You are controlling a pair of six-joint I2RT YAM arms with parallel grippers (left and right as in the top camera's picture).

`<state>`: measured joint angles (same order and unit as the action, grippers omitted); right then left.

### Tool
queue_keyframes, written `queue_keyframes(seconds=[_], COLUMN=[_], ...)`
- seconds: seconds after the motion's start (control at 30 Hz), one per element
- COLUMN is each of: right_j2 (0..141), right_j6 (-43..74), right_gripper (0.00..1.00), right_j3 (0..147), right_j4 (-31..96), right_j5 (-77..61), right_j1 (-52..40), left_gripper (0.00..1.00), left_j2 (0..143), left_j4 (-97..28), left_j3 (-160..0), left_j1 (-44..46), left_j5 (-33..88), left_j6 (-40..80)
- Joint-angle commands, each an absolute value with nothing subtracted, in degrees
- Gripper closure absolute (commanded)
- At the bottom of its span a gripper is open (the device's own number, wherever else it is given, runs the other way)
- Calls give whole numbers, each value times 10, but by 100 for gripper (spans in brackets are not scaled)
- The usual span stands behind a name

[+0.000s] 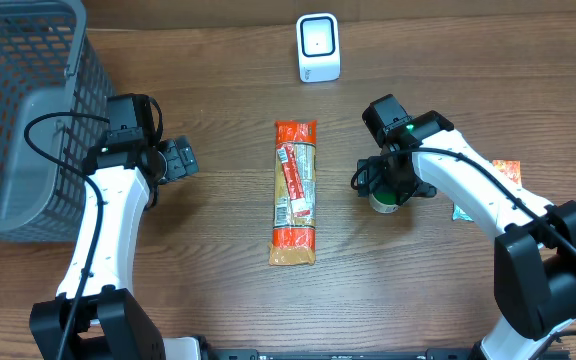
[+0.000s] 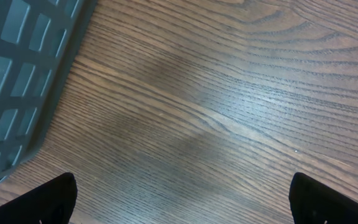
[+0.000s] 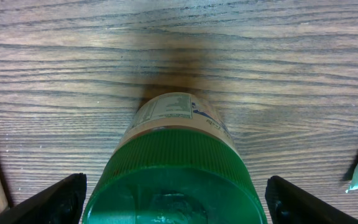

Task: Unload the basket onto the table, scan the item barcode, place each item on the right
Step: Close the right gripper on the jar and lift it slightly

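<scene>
soft even overhead light, faint shadows on the table, blurry green lid up close

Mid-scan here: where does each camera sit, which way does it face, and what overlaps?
Overhead: above the table, facing down; both arms, basket, scanner, orange packet show.
Left wrist: on the left arm, facing down at wood and the basket's corner; its fingers show.
Right wrist: on the right arm, facing down on the green-lidded jar; its fingers flank it.
Shared: overhead and right wrist both show the jar.
</scene>
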<state>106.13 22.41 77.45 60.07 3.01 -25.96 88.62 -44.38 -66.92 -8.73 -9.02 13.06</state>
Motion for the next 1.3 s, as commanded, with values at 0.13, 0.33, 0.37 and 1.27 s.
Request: queue_keyframes(seconds=[0.13, 0.33, 0.37, 1.27], right_j2=[1056, 1056, 1056, 1056], right_j6=[222, 222, 222, 222], right_gripper=[10, 20, 23, 28], right_j3=[755, 723, 723, 691], right_j4=[585, 537, 534, 495], right_j5=[33, 34, 34, 34], right_j1=[-261, -261, -261, -261], left_gripper=[0, 0, 0, 0], left_j2=[877, 877, 877, 877], left_j4=[-444, -444, -444, -444], left_j3=[-678, -678, -678, -678], left_j1=[-86, -86, -86, -86], left_j5=[-90, -90, -90, -90], left_j6=[118, 118, 118, 118])
